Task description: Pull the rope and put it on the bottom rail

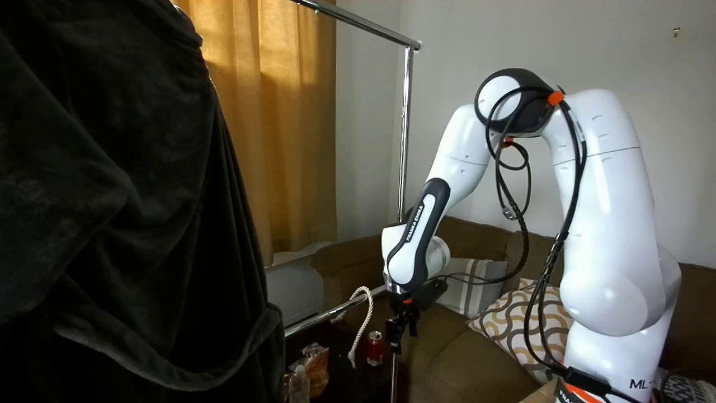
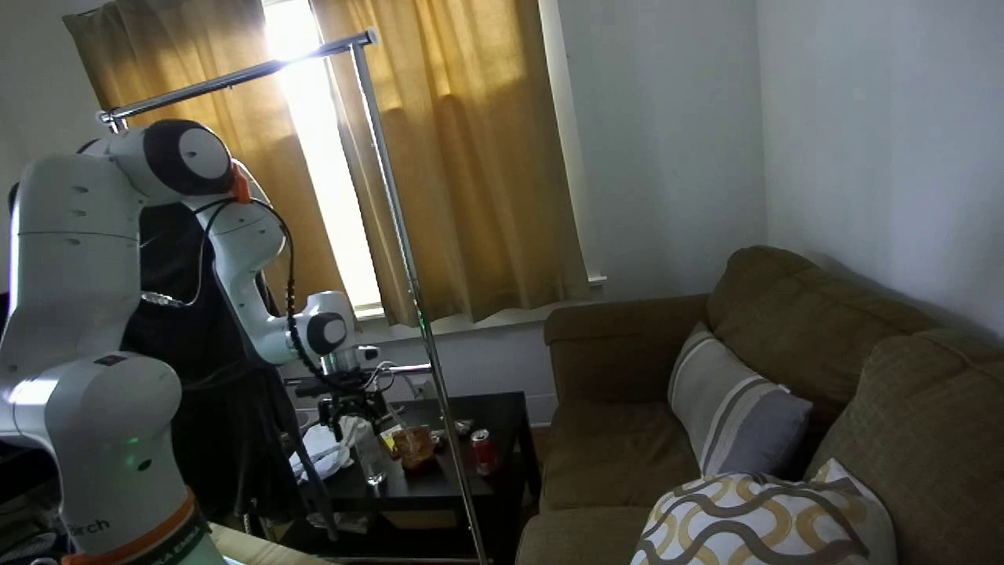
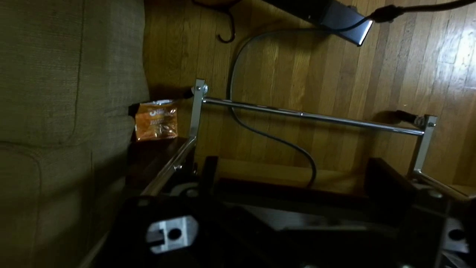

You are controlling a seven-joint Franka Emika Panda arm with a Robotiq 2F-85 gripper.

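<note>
Hanging over rail [image 1: 313,320]: rope [image 1: 366,320] (red can [image 1: 375,350], bottle [image 2: 371,457] on table [image 2: 502,414]).

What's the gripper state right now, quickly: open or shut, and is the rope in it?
Gripper: open, jaws wide apart in the wrist view, holding nothing; the rope is not in its grip.

Past the gripper [image 1: 405,336] from where I stand hang mustard curtains [image 2: 486,196]. Near it, a dark table [image 2: 502,416] carries a red can [image 2: 484,453] and a clear bottle [image 2: 373,461]. To one side a brown couch [image 2: 612,439] bears a striped cushion [image 2: 733,408] and a patterned cushion [image 2: 769,522]; opposite hangs dark plush cloth [image 1: 140,179].
</note>
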